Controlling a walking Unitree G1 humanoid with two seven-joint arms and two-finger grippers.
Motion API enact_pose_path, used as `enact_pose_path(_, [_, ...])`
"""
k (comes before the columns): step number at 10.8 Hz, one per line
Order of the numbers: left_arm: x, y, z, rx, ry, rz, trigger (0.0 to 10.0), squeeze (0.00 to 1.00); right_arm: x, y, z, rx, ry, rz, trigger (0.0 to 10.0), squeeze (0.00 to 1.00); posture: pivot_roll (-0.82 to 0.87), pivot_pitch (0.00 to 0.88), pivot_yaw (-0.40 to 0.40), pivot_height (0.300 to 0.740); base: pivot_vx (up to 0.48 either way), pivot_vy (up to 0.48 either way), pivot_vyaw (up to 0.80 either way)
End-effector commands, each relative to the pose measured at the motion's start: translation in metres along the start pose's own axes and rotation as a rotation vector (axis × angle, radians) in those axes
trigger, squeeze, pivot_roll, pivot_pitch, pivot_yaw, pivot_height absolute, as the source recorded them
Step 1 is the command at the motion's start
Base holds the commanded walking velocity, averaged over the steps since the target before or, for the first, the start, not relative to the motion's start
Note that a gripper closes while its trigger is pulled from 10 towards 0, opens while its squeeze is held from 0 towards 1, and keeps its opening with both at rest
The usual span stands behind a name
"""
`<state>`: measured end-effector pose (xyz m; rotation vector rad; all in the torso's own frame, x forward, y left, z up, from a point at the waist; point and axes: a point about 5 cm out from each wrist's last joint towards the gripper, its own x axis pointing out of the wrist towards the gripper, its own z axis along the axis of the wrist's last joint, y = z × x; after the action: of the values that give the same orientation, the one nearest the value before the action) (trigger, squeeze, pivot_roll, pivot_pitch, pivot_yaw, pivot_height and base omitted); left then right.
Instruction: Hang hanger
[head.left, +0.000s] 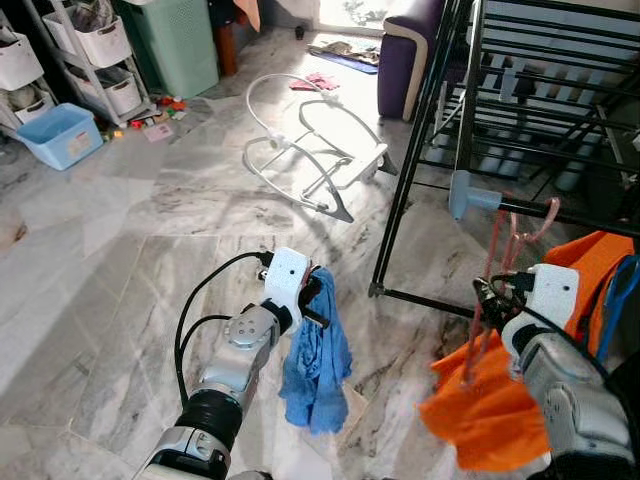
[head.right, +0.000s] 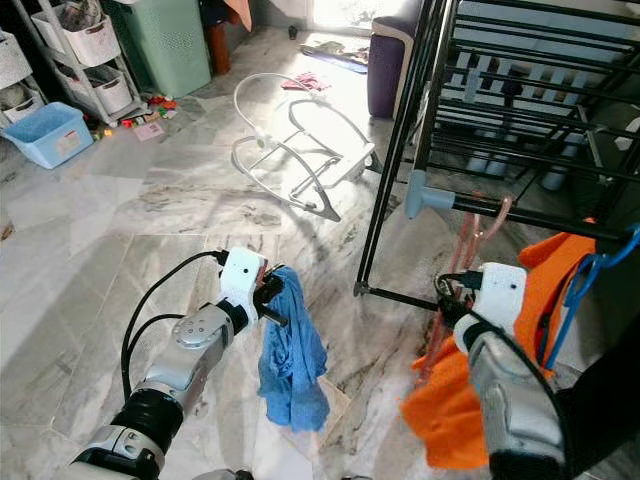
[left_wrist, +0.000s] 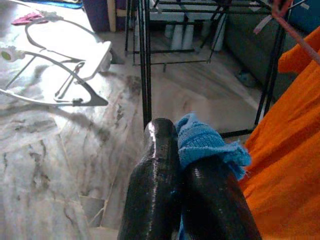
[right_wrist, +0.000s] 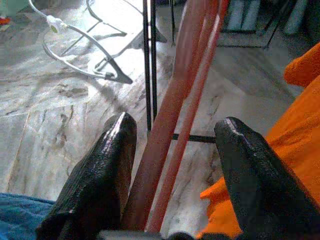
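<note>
Two grippers at work, taken left to right. Left gripper (head.left: 318, 298) out over the marble floor (head.left: 130, 240), fingers clenched on a blue cloth (head.left: 316, 365) that droops straight down from the pinch; well apart from the drying rack (head.left: 430, 150) and, judging by the task, not the arm for the coming move. Further right, the rack's black leg and low bar, then the pink hanger (head.left: 500, 275) with its hook up at the rack's rail and its long axis running steeply downward toward the right gripper (head.left: 488, 292). Right gripper much the nearer: fingers (right_wrist: 107, 165) spread apart, the hanger's pink bars (right_wrist: 175, 115) passing up between them, seemingly resting against the left-hand finger, not pinched. Orange garment (head.left: 490, 410) draped just below and beside that wrist. Probably a matter of drawing the open right gripper away from the hanger, its hook already on the rail above and ahead.
</note>
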<state>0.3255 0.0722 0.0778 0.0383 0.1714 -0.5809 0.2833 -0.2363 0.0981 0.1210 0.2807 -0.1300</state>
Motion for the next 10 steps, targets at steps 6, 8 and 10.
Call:
enact_pose_path(6, [0.005,-0.002,0.005,0.029,0.009,-0.014,10.0,0.00,-0.032,-0.021,-0.002,0.009,-0.021,-0.063,10.0,1.00,0.01,0.124,0.002,0.740,0.000,0.000,0.00])
enact_pose_path(8, [0.004,0.000,0.004,0.035,0.019,-0.011,10.0,0.00,-0.037,-0.028,-0.001,0.008,-0.024,-0.073,10.0,1.00,0.01,0.129,0.006,0.740,0.000,0.000,0.00])
enact_pose_path(10, [0.004,0.000,0.003,0.033,0.024,-0.008,10.0,0.00,-0.033,-0.029,0.002,-0.015,-0.022,-0.051,10.0,1.00,0.01,0.130,0.005,0.740,0.000,0.000,0.00])
